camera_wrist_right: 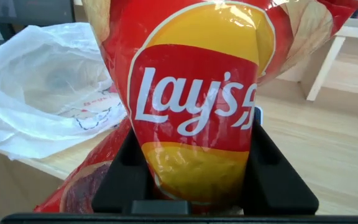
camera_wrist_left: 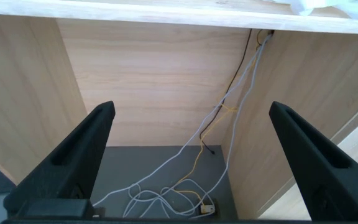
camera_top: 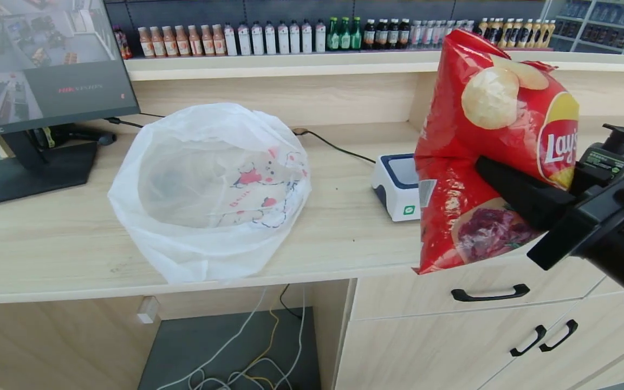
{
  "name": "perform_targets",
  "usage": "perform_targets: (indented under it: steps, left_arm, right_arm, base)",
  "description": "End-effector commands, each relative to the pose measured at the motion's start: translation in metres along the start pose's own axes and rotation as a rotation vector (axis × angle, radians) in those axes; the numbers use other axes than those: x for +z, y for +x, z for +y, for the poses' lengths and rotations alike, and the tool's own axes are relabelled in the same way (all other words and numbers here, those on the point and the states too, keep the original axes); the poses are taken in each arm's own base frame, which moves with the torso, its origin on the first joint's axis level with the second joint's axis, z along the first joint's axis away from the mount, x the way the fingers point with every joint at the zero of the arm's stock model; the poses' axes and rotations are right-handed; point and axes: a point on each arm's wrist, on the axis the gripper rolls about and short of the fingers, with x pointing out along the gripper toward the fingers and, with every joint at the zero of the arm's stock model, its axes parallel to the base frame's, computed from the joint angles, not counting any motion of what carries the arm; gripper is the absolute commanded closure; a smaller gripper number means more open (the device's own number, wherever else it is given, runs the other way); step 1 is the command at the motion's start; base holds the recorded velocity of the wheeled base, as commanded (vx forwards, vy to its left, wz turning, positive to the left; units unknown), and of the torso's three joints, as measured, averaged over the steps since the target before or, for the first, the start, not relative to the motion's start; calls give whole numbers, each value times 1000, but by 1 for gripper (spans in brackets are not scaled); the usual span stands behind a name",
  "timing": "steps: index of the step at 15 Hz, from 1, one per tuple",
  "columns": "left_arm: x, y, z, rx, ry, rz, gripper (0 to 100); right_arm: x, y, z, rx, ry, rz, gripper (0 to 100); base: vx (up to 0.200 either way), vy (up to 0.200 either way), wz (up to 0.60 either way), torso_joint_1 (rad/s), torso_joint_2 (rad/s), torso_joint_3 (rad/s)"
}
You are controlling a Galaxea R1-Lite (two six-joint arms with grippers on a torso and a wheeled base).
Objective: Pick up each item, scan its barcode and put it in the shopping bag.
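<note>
Shopping bag (camera_top: 209,189), mouth open, sits well left of scanner (camera_top: 396,187). Chip bag (camera_top: 485,162) hangs upright just right of scanner, partly in front of it, pinched by R gripper (camera_wrist_right: 197,155). L gripper (camera_wrist_left: 191,109), fingers spread wide & empty, is below scanner, to its left

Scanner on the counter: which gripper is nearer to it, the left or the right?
Right. The right gripper holds the chip bag up just beside the scanner, on its right. The left gripper hangs open below the counter edge, facing the cables under it.
</note>
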Motion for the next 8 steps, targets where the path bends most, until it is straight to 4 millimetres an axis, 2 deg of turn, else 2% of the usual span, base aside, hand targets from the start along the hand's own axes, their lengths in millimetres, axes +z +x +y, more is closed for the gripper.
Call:
perform_targets:
  steps: [1,5,8]
  left_arm:
    - [0,0,0,0,0,-1,0]
    - [0,0,0,0,0,-1,0]
    - [0,0,0,0,0,-1,0]
  right_arm:
    - [1,8,2,-3,-23,1,100]
    - [7,26,6,-70,-73,-2,100]
    - [9,50,9,-132,-131,3,100]
  base:
    - [0,0,0,0,0,0]
    - [0,0,0,0,0,0]
    - [0,0,0,0,0,0]
